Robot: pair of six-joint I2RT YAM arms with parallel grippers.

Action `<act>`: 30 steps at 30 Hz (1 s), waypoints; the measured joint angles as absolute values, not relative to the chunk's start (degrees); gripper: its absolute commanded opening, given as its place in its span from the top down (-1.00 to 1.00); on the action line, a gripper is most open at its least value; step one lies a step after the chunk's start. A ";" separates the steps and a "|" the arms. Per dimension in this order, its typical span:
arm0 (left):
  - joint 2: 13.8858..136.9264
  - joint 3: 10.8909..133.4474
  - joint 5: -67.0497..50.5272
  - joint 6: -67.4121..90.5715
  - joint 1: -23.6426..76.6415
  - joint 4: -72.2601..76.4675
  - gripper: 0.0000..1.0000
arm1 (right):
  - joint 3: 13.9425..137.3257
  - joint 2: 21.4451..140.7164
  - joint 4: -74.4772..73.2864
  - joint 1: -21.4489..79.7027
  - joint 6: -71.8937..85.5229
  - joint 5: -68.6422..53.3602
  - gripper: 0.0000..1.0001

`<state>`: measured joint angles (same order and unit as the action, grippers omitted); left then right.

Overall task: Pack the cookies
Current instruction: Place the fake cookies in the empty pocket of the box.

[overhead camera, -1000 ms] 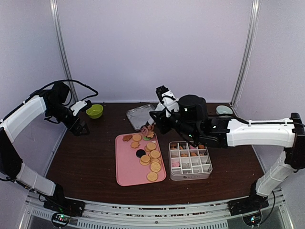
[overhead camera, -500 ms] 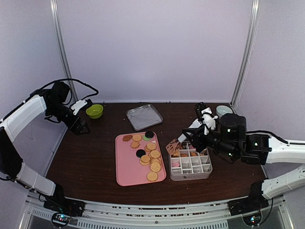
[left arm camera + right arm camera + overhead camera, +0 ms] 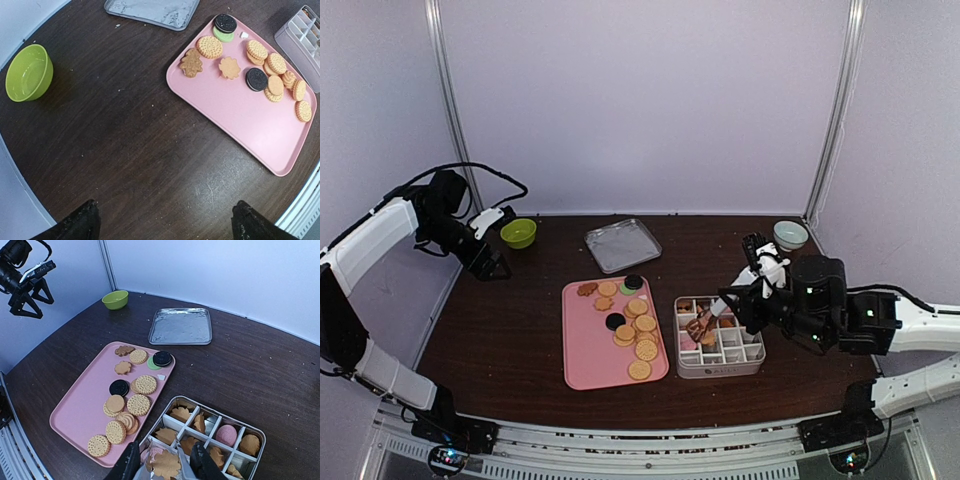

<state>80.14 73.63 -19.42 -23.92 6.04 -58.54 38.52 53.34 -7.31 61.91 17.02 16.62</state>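
Several cookies, golden rounds, brown flowers and black rounds, lie on a pink tray. A divided tin box to its right holds more. My right gripper is shut on metal tongs. The tongs pinch a brown flower cookie over the box's near-left compartments. In the right wrist view the gripper sits at the bottom edge, with the tray cookies to the left. My left gripper is open and empty over bare table at far left, and shows in its wrist view.
A green bowl sits at the back left. A flat metal lid lies behind the tray. A pale bowl stands at the back right. The table's left edge and wall run close to the left arm.
My right arm has swung from the far end of the pink tray rightward and nearer, carrying the tongs and flower cookie over the box. The left arm has not moved.
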 measured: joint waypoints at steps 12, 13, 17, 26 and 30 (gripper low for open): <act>80.16 73.63 -20.88 -24.47 6.04 -59.16 -0.87 | 37.56 52.42 -7.77 61.91 17.89 17.50 0.47; 80.16 73.63 -20.86 -24.53 6.04 -59.29 -0.87 | 37.56 52.42 -7.84 61.91 17.87 17.63 0.44; 80.16 73.63 -20.86 -24.67 6.04 -59.94 -0.87 | 37.56 52.42 -8.14 61.91 17.80 18.20 0.41; 80.16 73.63 -20.86 -24.95 6.04 -60.05 -0.87 | 38.02 52.45 -8.95 61.91 16.93 18.37 0.34; 80.16 73.63 -20.88 -24.95 6.04 -60.05 -0.87 | 38.65 52.47 -9.39 61.91 16.40 18.37 0.32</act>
